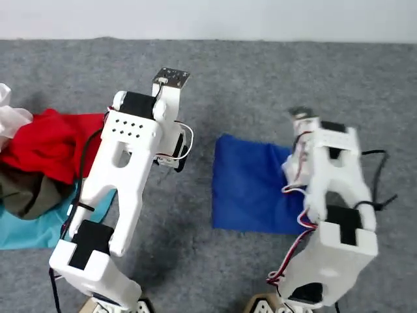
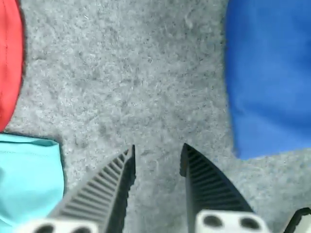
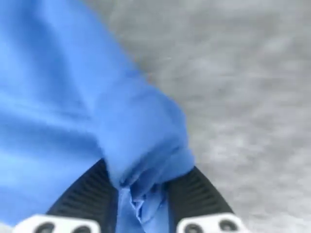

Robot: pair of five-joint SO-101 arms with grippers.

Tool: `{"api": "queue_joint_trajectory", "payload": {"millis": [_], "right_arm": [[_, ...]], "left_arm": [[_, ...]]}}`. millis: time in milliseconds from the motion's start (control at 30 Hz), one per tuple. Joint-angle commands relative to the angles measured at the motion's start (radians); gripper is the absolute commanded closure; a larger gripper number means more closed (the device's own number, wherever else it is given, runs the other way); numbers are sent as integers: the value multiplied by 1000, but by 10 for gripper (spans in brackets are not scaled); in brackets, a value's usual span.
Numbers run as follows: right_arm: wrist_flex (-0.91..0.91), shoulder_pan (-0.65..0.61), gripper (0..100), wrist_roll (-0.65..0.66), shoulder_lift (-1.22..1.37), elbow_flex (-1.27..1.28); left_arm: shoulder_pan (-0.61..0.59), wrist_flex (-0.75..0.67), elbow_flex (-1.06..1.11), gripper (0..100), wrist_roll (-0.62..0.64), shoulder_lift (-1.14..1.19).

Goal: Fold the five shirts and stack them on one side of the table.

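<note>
While left fingers (image 2: 109, 196) gape, right fingers (image 3: 192, 194) pinch blue shirt (image 3: 73, 97).

High view overhead; wrist views close, downward; blue shirt (image 1: 247, 189) common.

A grey, fuzzy felt-like table covering (image 1: 260, 78) lies evenly lit, meeting a plain white wall strip (image 1: 208, 19) at its far edge

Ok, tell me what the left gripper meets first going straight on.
Probably the bare grey table cover: the left gripper, open, points into the gap between the red shirt and the blue shirt, touching neither.
</note>
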Motion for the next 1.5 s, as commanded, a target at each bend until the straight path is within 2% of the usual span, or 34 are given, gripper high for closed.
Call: {"api": "queue_joint_trajectory", "payload": {"millis": [0, 200, 467, 767, 1000, 1100, 1167, 1333, 1467], "right_arm": [[30, 133, 990, -8, -15, -149], [-19, 374, 990, 9, 2, -265], [-179, 680, 990, 216, 130, -270], [-386, 947, 990, 307, 214, -270], [-401, 1020, 990, 305, 216, -270], [-401, 1030, 984, 302, 217, -270], [-392, 1006, 938, 307, 216, -270], [-329, 934, 705, 302, 168, -345], [-226, 888, 700, 301, 108, -485]], "left_arm": [[-8, 28, -2, 856, -12, -49], [-8, 28, -2, 856, -12, -49], [-9, 28, -2, 856, -12, -49], [-9, 28, 31, 856, -12, -49], [-9, 28, 84, 857, -12, -51], [-9, 28, 84, 888, -12, -51], [-9, 28, 84, 904, -12, -51], [-9, 28, 84, 908, -12, -51], [-9, 28, 84, 908, -12, -51]]}}
